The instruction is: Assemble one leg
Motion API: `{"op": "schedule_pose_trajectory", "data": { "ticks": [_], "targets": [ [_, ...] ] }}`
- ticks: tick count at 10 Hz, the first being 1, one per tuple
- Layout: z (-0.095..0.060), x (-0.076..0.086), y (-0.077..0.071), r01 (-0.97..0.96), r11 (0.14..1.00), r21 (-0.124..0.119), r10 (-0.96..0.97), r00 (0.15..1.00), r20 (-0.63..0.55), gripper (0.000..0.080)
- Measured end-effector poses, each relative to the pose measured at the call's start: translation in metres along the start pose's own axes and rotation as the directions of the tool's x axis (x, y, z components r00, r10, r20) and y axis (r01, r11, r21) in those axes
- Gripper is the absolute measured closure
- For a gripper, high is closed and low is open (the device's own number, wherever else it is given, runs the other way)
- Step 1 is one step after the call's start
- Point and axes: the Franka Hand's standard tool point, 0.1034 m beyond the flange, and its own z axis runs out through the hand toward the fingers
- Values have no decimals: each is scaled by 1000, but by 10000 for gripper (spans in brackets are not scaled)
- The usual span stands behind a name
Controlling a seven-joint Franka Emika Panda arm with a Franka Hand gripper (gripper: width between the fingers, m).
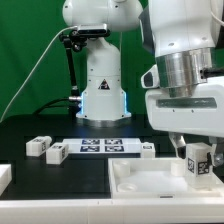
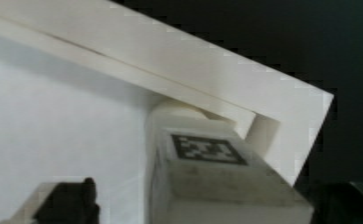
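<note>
A leg (image 1: 197, 161), a small white block with a marker tag, stands upright at the corner of the white panel (image 1: 140, 180) on the exterior view's right. My gripper (image 1: 196, 150) is around it from above. In the wrist view the leg (image 2: 210, 150) sits in the panel's corner (image 2: 89, 110) between my dark fingers (image 2: 69, 200). A strip of panel shows between that finger and the leg, and the other finger lies against the leg's side. The jaws stand open around the leg (image 2: 204, 205).
Two loose legs (image 1: 38, 146) (image 1: 57, 153) lie at the exterior view's left, and another (image 1: 148, 150) by the panel's far edge. The marker board (image 1: 100, 146) lies between them. My own robot base (image 1: 102, 85) stands at the back.
</note>
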Motion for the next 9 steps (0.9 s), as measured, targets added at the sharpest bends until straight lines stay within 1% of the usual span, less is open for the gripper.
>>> {"op": "schedule_pose_trajectory", "data": {
  "ticks": [1,2,4,5,6,7,8,9],
  "targets": [
    [1,-2,0,77,997,-5,-77,997,1,176],
    [1,-2,-1,234,972,-8,-234,972,-1,155],
    [1,-6,-3,477,878,-21,-477,879,-4,151],
    [1,-8,-4,562,827,-36,-562,827,5,151],
    [0,-7,-5,682,730,-46,-682,731,7,151],
    [1,-6,-5,760,648,-52,-760,649,10,151],
    [1,-6,-6,811,583,-53,-812,584,7,151],
    [1,-6,-6,869,491,-57,-870,493,13,151]
  ]
}}
